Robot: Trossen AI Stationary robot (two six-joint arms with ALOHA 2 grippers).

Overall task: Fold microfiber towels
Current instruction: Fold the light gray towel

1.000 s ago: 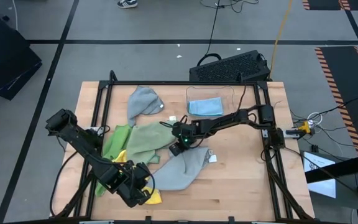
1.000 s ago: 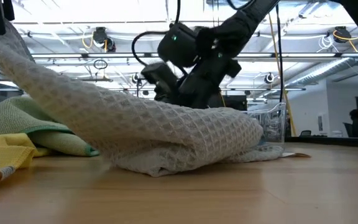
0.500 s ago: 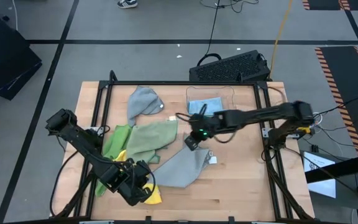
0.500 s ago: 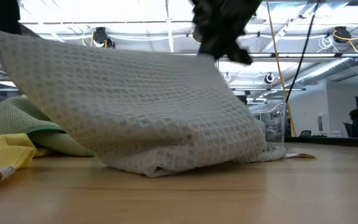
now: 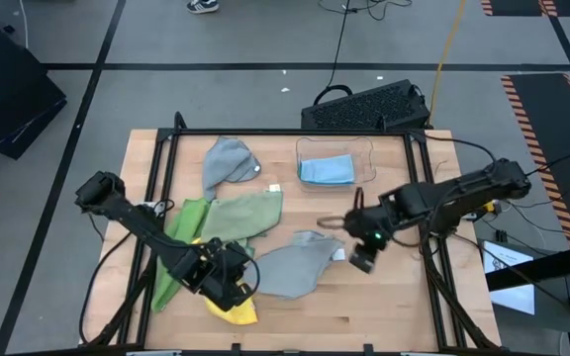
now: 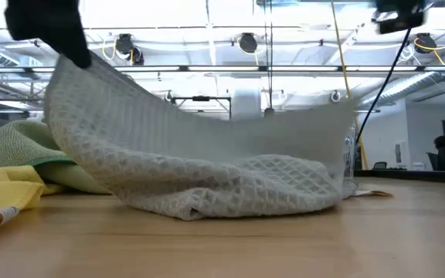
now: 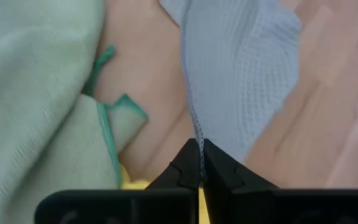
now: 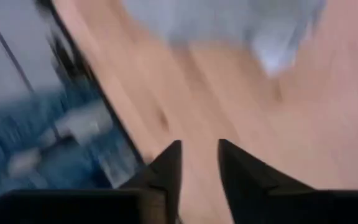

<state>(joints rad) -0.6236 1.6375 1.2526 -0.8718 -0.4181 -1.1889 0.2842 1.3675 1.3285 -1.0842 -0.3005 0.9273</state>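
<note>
A grey waffle-weave towel [image 5: 295, 269] lies mid-table. Its near-left end is raised to my left gripper [image 5: 234, 285], which is shut on it. My right gripper [image 5: 362, 261] hangs open above the table just right of the towel, with nothing between its fingers [image 8: 166, 165]. A sage green towel [image 5: 243, 218], a bright green one [image 5: 181, 232] and a yellow one [image 5: 234, 309] lie bunched at the left. A second grey towel [image 5: 231, 158] lies at the far side. A light blue towel [image 5: 327, 170] sits in the clear bin. My left gripper pinches the grey towel's edge [image 7: 197, 134] at its near-left end between its two shut fingers, only at their tips. The fingers slant down from the table's left. That end [image 6: 68, 69] is lifted, and the rest of the towel [image 6: 230, 185] sags onto the table.
The clear plastic bin [image 5: 336, 148] stands at the far middle. A black frame rail [image 5: 295, 133] runs round the wooden tabletop. Bare wood [image 5: 384, 307] lies near and right of the grey towel. A small white tag [image 5: 275, 188] lies beside the sage towel.
My right gripper has risen and swung toward the table's right and near edges. It drew the grey towel's far end up with it, then opened and let go. That end is dropping back while the near-left end stays lifted. My left gripper has shifted slightly toward the right.
</note>
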